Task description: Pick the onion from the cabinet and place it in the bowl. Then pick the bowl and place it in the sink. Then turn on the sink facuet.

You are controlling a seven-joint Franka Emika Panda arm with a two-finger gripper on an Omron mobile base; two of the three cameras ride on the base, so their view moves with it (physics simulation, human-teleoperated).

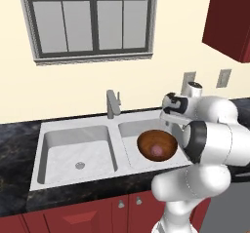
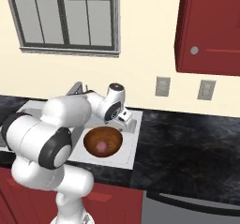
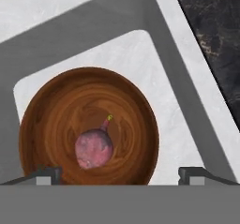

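Note:
The brown wooden bowl (image 1: 156, 145) (image 2: 103, 142) (image 3: 89, 124) sits in the right basin of the pale double sink (image 1: 73, 144) (image 3: 140, 49). The reddish-pink onion (image 1: 156, 150) (image 2: 101, 146) (image 3: 93, 148) lies at the bowl's bottom. My gripper (image 1: 167, 120) (image 2: 125, 119) (image 3: 120, 174) hovers above the bowl's far right rim, open, its fingertips (image 3: 47, 174) spread wide and holding nothing. The grey faucet (image 1: 113, 104) (image 2: 75, 88) stands behind the divider between the basins. The dark red cabinet (image 1: 229, 22) (image 2: 211, 31) hangs at upper right, its door shut.
Black stone counter (image 1: 14, 144) (image 2: 187, 148) flanks the sink on both sides. A window (image 1: 93, 17) is on the wall behind the faucet. Two wall outlets (image 2: 162, 86) sit right of it. Low red cupboards (image 1: 88, 215) run below.

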